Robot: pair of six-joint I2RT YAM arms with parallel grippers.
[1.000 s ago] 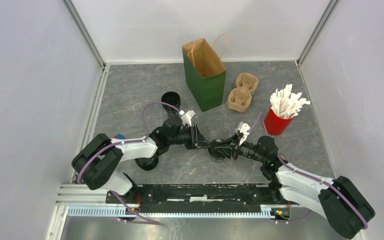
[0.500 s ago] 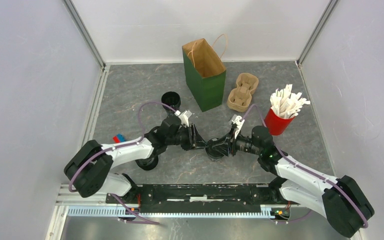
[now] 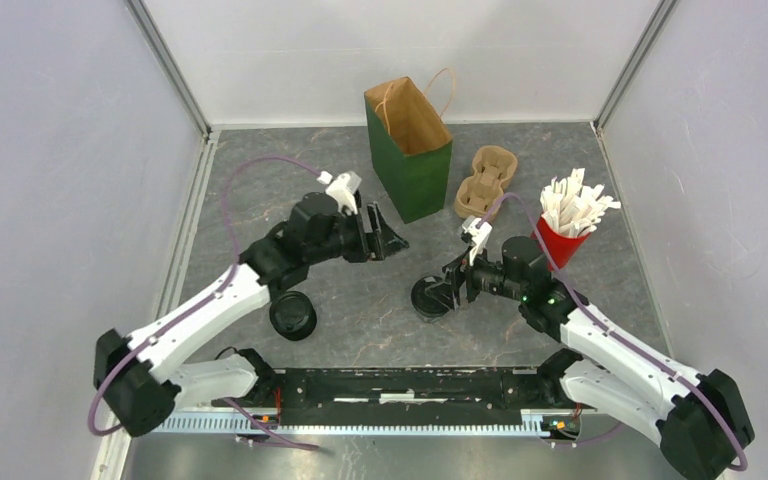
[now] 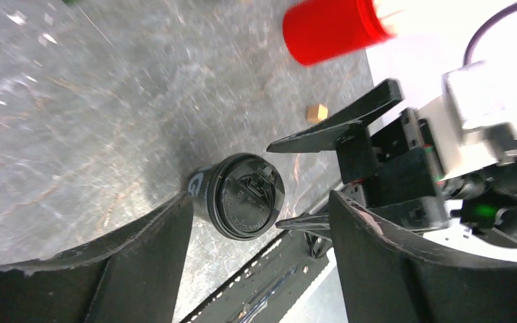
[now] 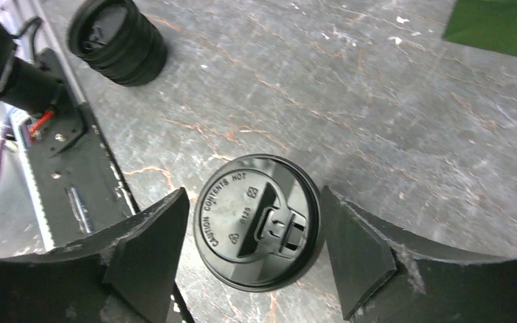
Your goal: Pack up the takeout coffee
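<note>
Right pincer (image 5: 254, 202) is seen spread wide, its two fingers (image 5: 145, 252) set on either side of a lidded black takeout coffee cup (image 5: 259, 229) that stands upright on the grey bench (image 5: 377, 101). The cup is flanked closely but not clamped. Left pincer (image 3: 388, 232) is likewise held wide and empty, pointed toward the right pincer, with that same cup seen between the two and apart from its tips. A stack of black lids (image 3: 293, 315) is found beyond the right pincer's tips, beside the left arm. Just past the left pincer, toward the back wall, a green paper bag (image 3: 410, 150) stands open. A tan pulp carrier (image 3: 485, 185) and a red cup of white packets (image 3: 560, 235) are placed behind the right pincer.
</note>
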